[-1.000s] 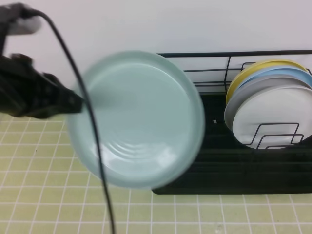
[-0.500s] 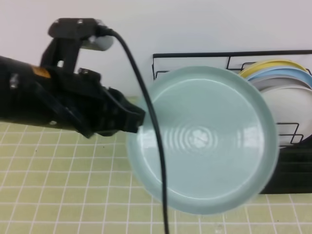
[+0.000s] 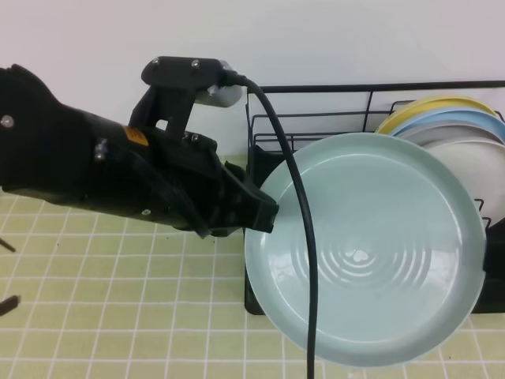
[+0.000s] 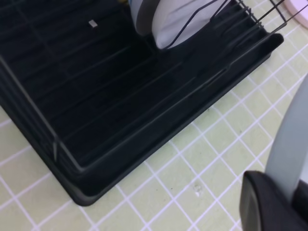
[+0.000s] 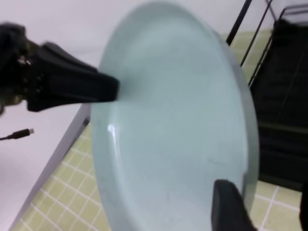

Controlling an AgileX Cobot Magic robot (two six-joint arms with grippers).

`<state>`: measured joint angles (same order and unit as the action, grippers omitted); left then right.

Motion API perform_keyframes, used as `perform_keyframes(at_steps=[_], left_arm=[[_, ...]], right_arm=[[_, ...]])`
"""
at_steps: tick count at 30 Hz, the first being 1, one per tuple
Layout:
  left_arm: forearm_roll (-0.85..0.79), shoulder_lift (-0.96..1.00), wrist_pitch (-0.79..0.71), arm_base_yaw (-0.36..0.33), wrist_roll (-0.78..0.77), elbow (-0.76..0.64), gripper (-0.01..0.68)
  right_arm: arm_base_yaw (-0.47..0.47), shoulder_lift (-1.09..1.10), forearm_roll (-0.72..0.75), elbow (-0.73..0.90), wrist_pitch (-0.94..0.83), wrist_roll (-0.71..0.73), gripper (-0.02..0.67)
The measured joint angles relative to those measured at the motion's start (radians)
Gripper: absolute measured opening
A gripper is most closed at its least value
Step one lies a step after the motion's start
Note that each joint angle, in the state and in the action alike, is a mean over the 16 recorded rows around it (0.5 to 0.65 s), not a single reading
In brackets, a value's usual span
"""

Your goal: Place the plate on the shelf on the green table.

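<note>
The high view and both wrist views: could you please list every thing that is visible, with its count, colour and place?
plate: one, pale aqua, held in the air in front of the shelf.
shelf: one, black wire rack, on the green table at right.
stacked plates: at least three, yellow, sky-blue, white-grey, upright in the shelf at right.
green table: one, yellow-green tiles.
left gripper: one, black, shut on the plate's left rim.
right gripper: black finger near the plate's rim, jaws apart.

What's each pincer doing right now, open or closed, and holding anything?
Left pincer: closed on the rim of the plate, carrying it over the shelf.
Right pincer: open, with the plate's edge between its fingers.
</note>
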<state>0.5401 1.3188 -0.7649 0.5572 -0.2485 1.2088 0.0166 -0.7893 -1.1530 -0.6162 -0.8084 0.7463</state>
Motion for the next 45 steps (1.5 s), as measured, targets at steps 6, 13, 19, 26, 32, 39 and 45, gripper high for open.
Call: perform_keyframes(at_steps=[6, 13, 19, 26, 32, 39, 45], left_arm=[[0.010, 0.012, 0.005, 0.002, 0.000, 0.000, 0.000], [0.028, 0.012, 0.008, 0.002, -0.008, 0.000, 0.000], [0.043, 0.012, 0.009, 0.002, -0.017, 0.000, 0.000], [0.066, 0.011, -0.008, 0.002, -0.025, 0.000, 0.008], [0.121, 0.011, -0.043, 0.002, -0.028, 0.000, 0.101], [0.213, 0.009, -0.083, 0.003, -0.043, 0.000, 0.297], [0.283, -0.002, -0.094, 0.003, -0.079, 0.000, 0.432]], right_arm=[[0.000, -0.064, -0.037, 0.000, -0.020, 0.059, 0.313], [0.000, -0.109, -0.079, 0.000, -0.043, 0.116, 0.311], [0.000, -0.139, -0.096, 0.000, -0.064, 0.154, 0.266], [0.000, -0.159, -0.100, 0.000, -0.080, 0.204, 0.165], [0.000, -0.165, -0.081, 0.000, -0.082, 0.261, 0.085], [0.000, -0.165, -0.009, 0.000, -0.036, 0.321, 0.055], [0.000, -0.162, 0.087, -0.014, 0.033, 0.346, 0.044]])
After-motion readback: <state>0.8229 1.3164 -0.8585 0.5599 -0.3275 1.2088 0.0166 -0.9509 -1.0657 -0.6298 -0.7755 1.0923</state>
